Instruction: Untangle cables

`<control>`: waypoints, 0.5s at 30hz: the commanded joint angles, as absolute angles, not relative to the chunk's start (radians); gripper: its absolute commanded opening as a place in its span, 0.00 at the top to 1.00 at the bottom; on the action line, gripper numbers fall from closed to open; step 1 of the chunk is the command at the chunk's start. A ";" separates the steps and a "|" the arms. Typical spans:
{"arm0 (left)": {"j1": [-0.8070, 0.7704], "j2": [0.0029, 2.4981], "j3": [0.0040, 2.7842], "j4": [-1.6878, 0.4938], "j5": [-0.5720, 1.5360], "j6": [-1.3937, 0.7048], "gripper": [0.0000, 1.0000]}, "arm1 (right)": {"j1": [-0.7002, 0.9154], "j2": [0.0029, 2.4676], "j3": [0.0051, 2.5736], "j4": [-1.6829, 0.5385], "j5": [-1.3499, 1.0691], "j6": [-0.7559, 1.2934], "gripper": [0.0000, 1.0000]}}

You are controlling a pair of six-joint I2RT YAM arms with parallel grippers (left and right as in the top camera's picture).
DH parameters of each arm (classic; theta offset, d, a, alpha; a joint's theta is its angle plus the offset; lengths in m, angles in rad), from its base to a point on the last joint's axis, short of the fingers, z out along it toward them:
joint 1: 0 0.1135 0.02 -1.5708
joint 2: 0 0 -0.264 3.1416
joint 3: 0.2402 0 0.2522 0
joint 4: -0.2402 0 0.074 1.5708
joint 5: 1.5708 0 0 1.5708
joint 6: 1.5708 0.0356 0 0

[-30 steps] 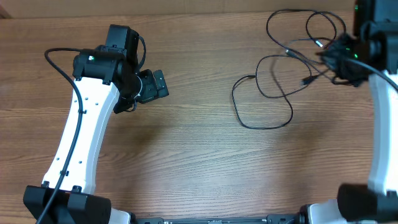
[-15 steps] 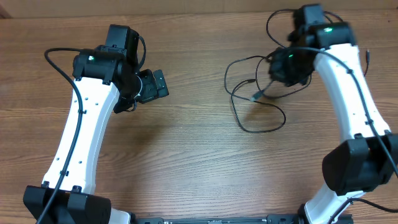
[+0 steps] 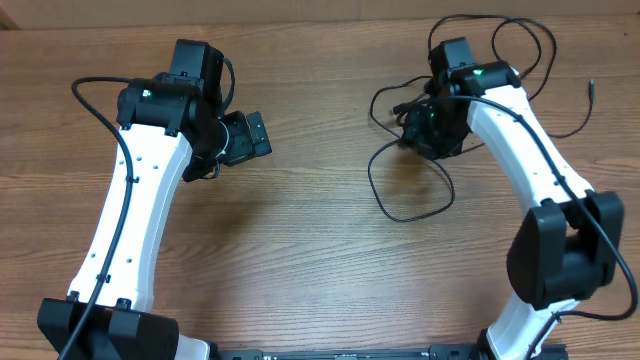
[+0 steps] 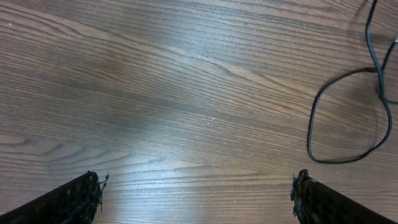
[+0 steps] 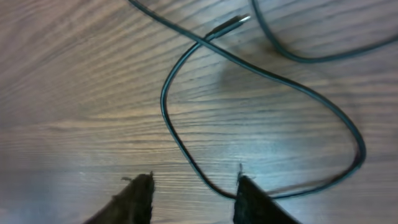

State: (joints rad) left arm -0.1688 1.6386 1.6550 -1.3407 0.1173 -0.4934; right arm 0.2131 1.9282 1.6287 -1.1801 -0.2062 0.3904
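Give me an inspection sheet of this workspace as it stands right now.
Surface: wooden table, brown grain.
Job's things: thin black cables, looped and crossing in a loose tangle on the right side; one metal-tipped plug lies on the wood.
Clutter: nothing seen.
Grippers: left gripper open over plain wood; right gripper open, fingers apart low over a cable loop.
Cables: robot wiring runs along the left arm.
Surroundings: nothing seen.

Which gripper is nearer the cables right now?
Right. The right gripper hovers directly over the cables, a loop lying beneath its jaws; the left gripper is far off to their left.
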 commanded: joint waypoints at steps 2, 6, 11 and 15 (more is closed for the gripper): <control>-0.173 1.647 1.649 -1.337 0.123 -0.472 0.00 | 0.254 1.954 1.622 -1.148 -0.215 0.395 0.41; -0.173 1.648 1.649 -1.337 0.123 -0.471 0.00 | 0.303 1.966 1.622 -1.132 -0.210 0.395 0.25; -0.173 1.647 1.649 -1.337 0.123 -0.472 0.00 | 0.353 2.000 1.622 -1.114 -0.146 0.399 0.04; -0.173 1.647 1.649 -1.337 0.123 -0.471 0.01 | 0.366 2.023 1.622 -1.111 -0.040 0.577 0.00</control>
